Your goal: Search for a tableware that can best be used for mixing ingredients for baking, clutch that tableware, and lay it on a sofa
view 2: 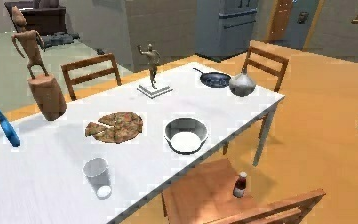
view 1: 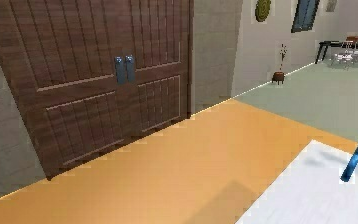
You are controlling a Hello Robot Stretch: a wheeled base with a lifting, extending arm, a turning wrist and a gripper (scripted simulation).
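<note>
From the near side, a small dark red bottle point(view 2: 241, 186) stands on a wooden chair point(view 2: 202, 195) drawn up to the white table point(view 2: 147, 165). The mixing bowl point(view 2: 185, 134) sits on that table near its front edge, right of a clear glass point(view 2: 97, 175) and just beside a sliced pizza. Farther back stand a blue bottle point(view 2: 5, 125), a small statuette point(view 2: 152, 68), a dark pan point(view 2: 215, 79) and a grey pot point(view 2: 242, 84), with a fridge point(view 2: 227, 25) beyond; how the gripper stands I cannot tell.
</note>
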